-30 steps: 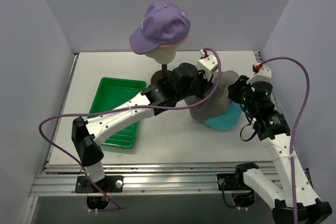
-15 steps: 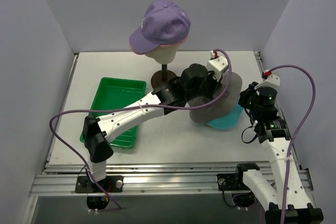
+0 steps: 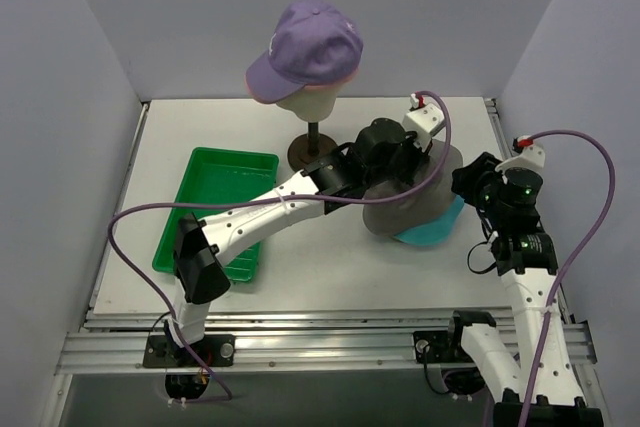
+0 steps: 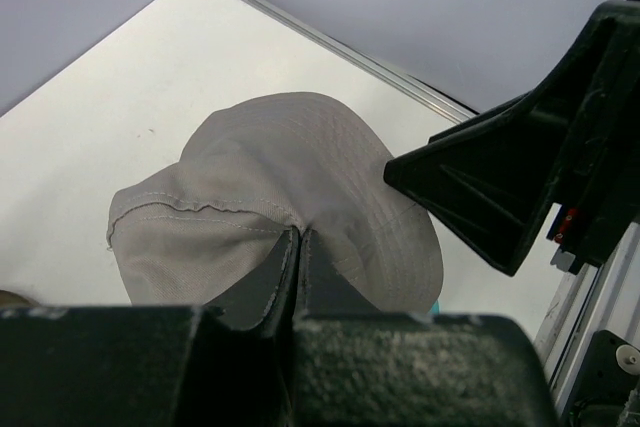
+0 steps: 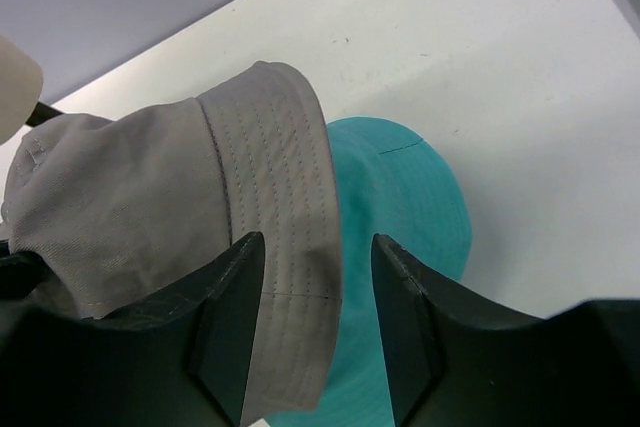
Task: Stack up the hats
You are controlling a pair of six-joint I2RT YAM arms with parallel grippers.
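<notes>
- We are pinching the grey hat (image 4: 285,152) tight in our left claw (image 4: 298,242).
- We are holding our right claw (image 5: 315,252) partly open, the grey hat lying over the teal hat (image 5: 405,202) just ahead.

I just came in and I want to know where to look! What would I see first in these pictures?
First, the lavender baseball cap sitting on a cream mannequin head at the back of the table. Next, right of the middle, the left pincer pinching a grey bucket hat that lies partly over a teal bucket hat. A green tray sits on the left.
</notes>
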